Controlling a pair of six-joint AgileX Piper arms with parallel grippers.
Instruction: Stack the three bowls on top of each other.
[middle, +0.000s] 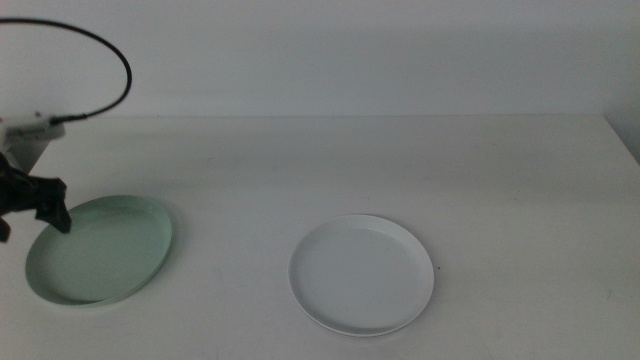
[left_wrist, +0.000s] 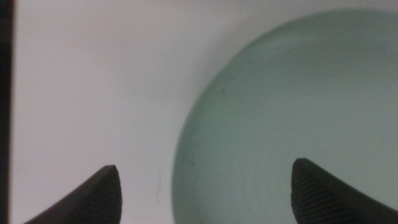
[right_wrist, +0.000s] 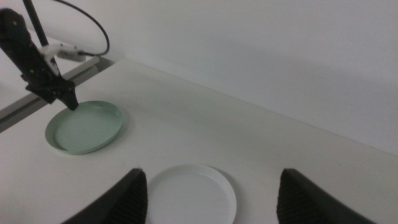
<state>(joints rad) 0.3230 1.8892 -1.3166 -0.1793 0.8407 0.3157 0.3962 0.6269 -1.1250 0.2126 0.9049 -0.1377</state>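
The mint green bowl (middle: 100, 250) lies on the table at the left; it also shows in the left wrist view (left_wrist: 298, 112) and the right wrist view (right_wrist: 84, 127). My left gripper (middle: 35, 222) is open and low at the bowl's far left rim. In its wrist view the gripper (left_wrist: 205, 186) straddles that rim, one jaw over the table and one over the bowl, touching nothing. The white bowl (middle: 362, 275) lies in the middle of the table. My right gripper (right_wrist: 211, 193) is open and empty, high up and back from the white bowl (right_wrist: 193, 196), out of the middle view. No grey bowl shows on its own.
A black cable (middle: 118, 55) loops above the left arm. The white table's right edge (middle: 625, 140) shows at the far right, with a pale wall behind. A grey rail (right_wrist: 31, 109) runs beside the table near the left arm.
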